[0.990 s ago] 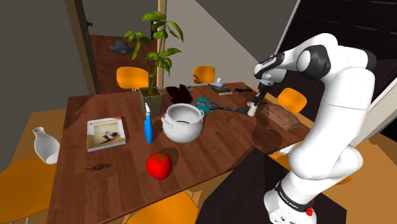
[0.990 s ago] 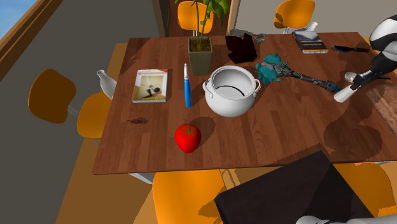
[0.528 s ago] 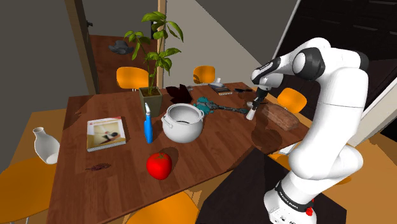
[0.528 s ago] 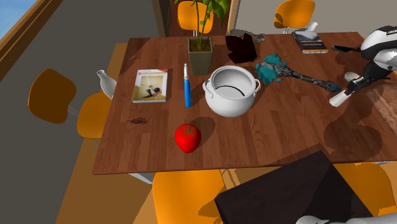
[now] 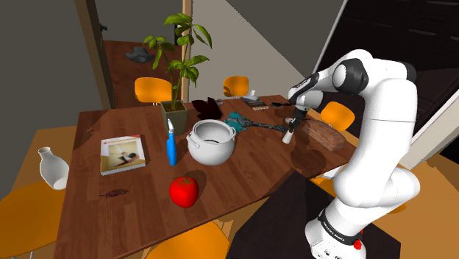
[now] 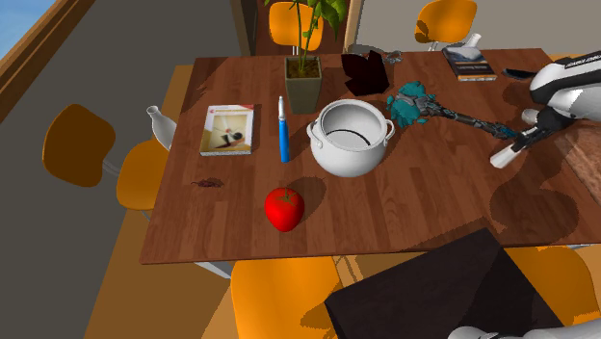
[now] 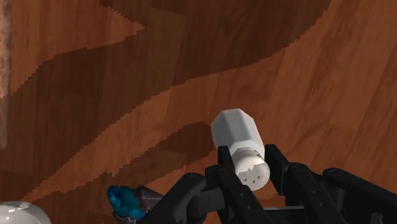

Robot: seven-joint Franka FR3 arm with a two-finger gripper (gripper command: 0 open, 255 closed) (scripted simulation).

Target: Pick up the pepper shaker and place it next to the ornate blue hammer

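Observation:
My black gripper (image 5: 295, 123) (image 6: 528, 141) (image 7: 245, 167) is shut on a small white pepper shaker (image 5: 289, 135) (image 6: 506, 155) (image 7: 238, 141). The shaker is tilted and hangs just above the wooden table (image 5: 250, 173), close to the handle end of the hammer. The hammer (image 5: 237, 120) (image 6: 414, 104) has an ornate teal-blue head and a dark handle (image 6: 474, 121), and lies flat between the white pot and the gripper. A bit of its handle's blue end (image 7: 124, 200) shows beside the fingers in the wrist view.
A white pot (image 5: 212, 141) (image 6: 351, 137), a red tomato (image 5: 184, 191), a blue bottle (image 5: 171, 146), a book (image 5: 122, 154) and a potted plant (image 5: 175, 88) stand further along the table. A brown loaf (image 5: 324, 135) lies just beyond the gripper. Orange chairs (image 5: 156, 90) ring the table.
The gripper, still holding the shaker, has moved towards the shoulder view's left and lower, closer to the hammer's handle. Nothing else has moved.

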